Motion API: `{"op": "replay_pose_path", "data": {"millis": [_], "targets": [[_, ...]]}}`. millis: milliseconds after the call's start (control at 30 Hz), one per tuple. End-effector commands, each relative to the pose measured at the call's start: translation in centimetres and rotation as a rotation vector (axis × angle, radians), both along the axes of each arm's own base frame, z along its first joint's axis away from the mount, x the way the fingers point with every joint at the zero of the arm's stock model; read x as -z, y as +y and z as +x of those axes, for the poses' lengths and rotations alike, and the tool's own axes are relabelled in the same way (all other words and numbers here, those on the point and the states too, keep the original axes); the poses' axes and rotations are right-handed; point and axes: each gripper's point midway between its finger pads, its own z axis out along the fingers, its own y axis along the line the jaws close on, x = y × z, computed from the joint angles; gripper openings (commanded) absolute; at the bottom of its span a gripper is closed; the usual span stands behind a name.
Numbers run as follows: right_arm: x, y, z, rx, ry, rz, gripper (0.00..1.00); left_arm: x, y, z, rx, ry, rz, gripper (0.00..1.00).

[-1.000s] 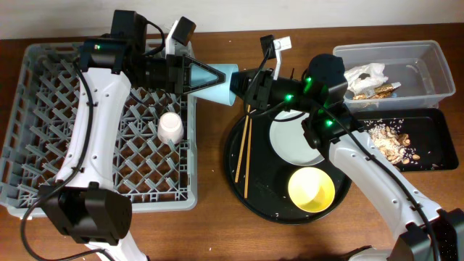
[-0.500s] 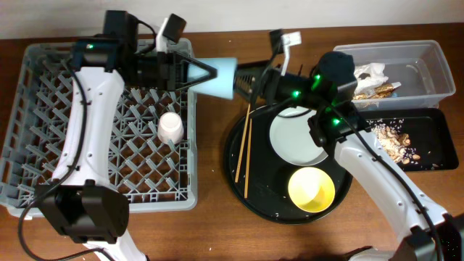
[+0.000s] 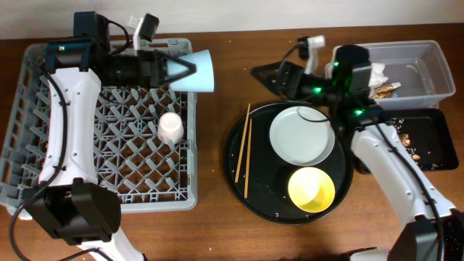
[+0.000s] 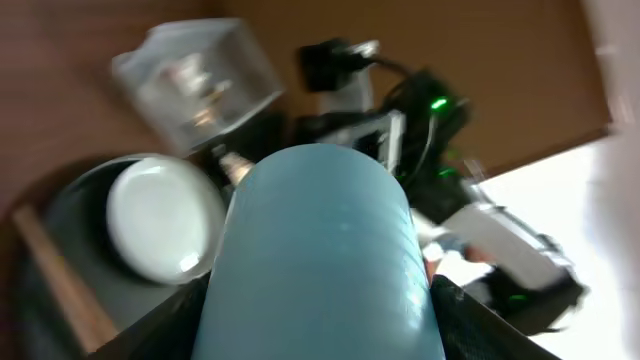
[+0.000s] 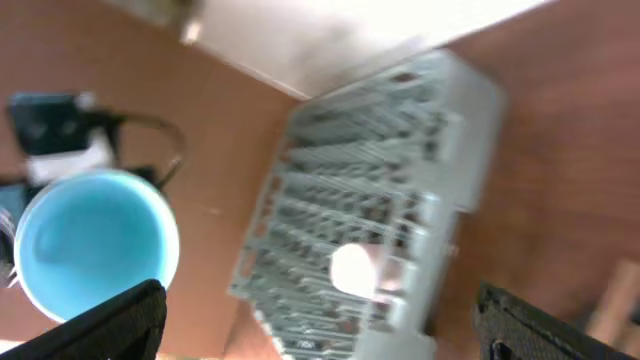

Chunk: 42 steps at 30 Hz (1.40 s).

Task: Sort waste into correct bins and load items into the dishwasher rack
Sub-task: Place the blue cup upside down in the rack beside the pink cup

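My left gripper (image 3: 183,69) is shut on the small blue cup (image 3: 197,70), holding it sideways over the back right corner of the grey dishwasher rack (image 3: 80,156). In the left wrist view the blue cup (image 4: 320,250) fills the space between both fingers. My right gripper (image 3: 262,72) stands open and empty to the right, above the bare table. From the right wrist the blue cup (image 5: 95,240) shows its open mouth, with the rack (image 5: 390,150) beyond. A white cup (image 3: 170,127) sits upside down in the rack.
A round black tray (image 3: 239,188) carries a white plate (image 3: 301,135), a yellow bowl (image 3: 311,187) and chopsticks (image 3: 243,148). At far right, a clear tub (image 3: 424,54) holds a napkin (image 3: 366,72) and wrapper (image 3: 384,89); a black tray (image 3: 442,123) holds food scraps (image 3: 406,138).
The blue cup passed from my right gripper to my left. The right gripper opened and drew back right. The left arm pulled the cup left over the rack.
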Motion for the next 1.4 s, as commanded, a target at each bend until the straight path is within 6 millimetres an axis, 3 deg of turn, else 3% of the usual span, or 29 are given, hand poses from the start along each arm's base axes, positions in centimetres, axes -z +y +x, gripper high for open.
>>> {"op": "replay_pose_path", "data": {"millis": [0, 100, 233, 367, 500, 767, 900, 933, 1033, 1067, 1200, 1267, 1367], "targets": [[2.9, -2.2, -0.1, 0.043, 0.055, -0.103, 0.98, 2.8, 3.4, -0.4, -0.178, 0.016, 0.398, 0.57], [6.2, -3.5, -1.2, 0.097, 0.192, -0.196, 0.98, 4.3, 8.3, -3.1, -0.361, 0.124, 0.738, 0.57], [10.3, -5.8, -3.2, 0.168, 0.357, -0.354, 0.99, 5.4, 11.0, -7.3, -0.435, 0.264, 0.98, 0.57], [11.9, -7.0, -4.4, 0.193, 0.42, -0.439, 0.98, 7.4, 10.5, -8.5, -0.431, 0.338, 1.102, 0.57], [12.1, -7.1, -4.7, 0.176, 0.417, -0.457, 0.98, 12.6, 10.5, -9.9, -0.426, 0.44, 1.28, 0.57], [12.5, -7.4, -5.1, 0.171, 0.427, -0.482, 0.98, 21.2, 9.4, -9.1, -0.416, 0.451, 1.277, 0.58], [12.6, -7.5, -5.2, 0.175, 0.432, -0.489, 0.98, 23.4, 9.3, -8.7, -0.427, 0.435, 1.261, 0.59], [12.6, -7.5, -5.2, 0.175, 0.432, -0.489, 0.98, 23.6, 9.2, -8.6, -0.43, 0.43, 1.259, 0.62], [12.6, -7.5, -5.3, 0.174, 0.436, -0.489, 0.98, 23.7, 9.2, -8.3, -0.439, 0.417, 1.251, 0.92], [12.7, -7.5, -5.4, 0.173, 0.44, -0.49, 0.98, 23.7, 9.2, -8.2, -0.439, 0.416, 1.251, 0.98], [12.3, -7.5, -5.5, 0.174, 0.434, -0.489, 0.98, 23.0, 9.1, -7.7, -0.45, 0.4, 1.243, 0.99], [10.7, -7.5, -5.4, 0.169, 0.372, -0.495, 0.98, 21.2, 8.9, -6.6, -0.472, 0.367, 1.224, 0.99], [6.8, -8.5, -5.7, 0.202, 0.296, -0.546, 0.98, 16.7, 8.4, -4.4, -0.511, 0.279, 1.184, 0.99]]}}
